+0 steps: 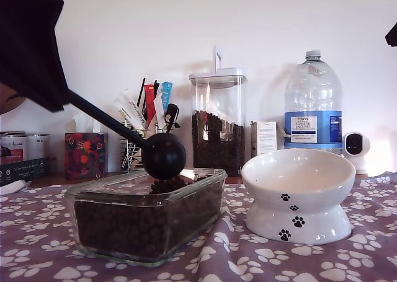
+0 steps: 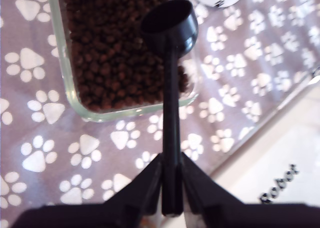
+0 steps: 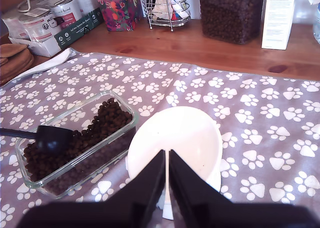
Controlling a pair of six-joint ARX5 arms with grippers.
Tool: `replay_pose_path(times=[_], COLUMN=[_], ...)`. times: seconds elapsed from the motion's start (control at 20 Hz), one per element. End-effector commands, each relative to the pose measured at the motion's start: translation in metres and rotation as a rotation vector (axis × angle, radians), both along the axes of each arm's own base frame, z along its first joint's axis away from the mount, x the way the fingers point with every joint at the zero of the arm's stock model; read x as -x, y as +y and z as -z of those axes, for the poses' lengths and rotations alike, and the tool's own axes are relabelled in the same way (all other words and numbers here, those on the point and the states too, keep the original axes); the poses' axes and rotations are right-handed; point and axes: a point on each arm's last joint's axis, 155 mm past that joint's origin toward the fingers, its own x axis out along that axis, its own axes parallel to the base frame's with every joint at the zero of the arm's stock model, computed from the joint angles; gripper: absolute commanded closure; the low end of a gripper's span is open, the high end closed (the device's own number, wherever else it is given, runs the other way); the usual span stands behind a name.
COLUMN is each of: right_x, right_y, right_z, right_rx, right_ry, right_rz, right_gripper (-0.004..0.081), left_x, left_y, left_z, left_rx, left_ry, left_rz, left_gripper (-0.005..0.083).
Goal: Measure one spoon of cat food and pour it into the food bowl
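You were at the scooping step: my first gripper had its jaws clamped on the long thin handle of the black plastic spoon, and the small round cup hung just over the kibble, at or just touching the heap. From the first wrist view the cup looked empty, so nothing had been measured yet. The next move, as I judged it, called for you to dip and drag the cup through the pellets, level it, then carry it to the exterior view's right without tipping.

The small round dark brown cat food filled the rectangular clear glass dish nearly to its rim. The white glossy ceramic food bowl with black paw prints stood just beside that dish, on the exterior view's right, and it held nothing. My second gripper hovered above the bowl with its jaws nearly together, holding nothing. Behind, a tall clear canister was roughly half full of kibble.
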Motion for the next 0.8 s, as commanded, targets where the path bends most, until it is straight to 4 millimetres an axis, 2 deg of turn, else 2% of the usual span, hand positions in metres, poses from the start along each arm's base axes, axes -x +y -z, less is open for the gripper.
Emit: replay_pose_path(times=[0.0, 0.15, 0.35, 0.55, 0.75], right_x=[0.000, 0.000, 0.000, 0.000, 0.002], right_y=[0.003, 0.003, 0.003, 0.003, 0.006], right_z=[-0.006, -0.006, -0.006, -0.006, -0.006], right_rx=[-0.008, -0.009, -0.009, -0.009, -0.017], right_ry=[-0.011, -0.012, -0.011, -0.011, -0.009], right_rz=[-0.010, -0.010, -0.010, -0.012, -0.032], right_gripper=[0.0780, 0.0780, 0.0780, 0.0780, 0.0780], left_x=[0.001, 0.007, 0.012, 0.013, 0.001], left_y=[0.005, 0.009, -0.002, -0.001, 0.009], left_z=[-0.001, -0.002, 0.001, 0.016, 0.031], left_rx=[-0.014, 0.009, 0.090, 0.082, 0.067], left_ry=[0.052, 0.150, 0.272, 0.376, 0.426], left_rz=[-0.019, -0.038, -0.027, -0.033, -0.080], left_gripper=[0.0795, 0.0795, 0.0795, 0.0795, 0.0795])
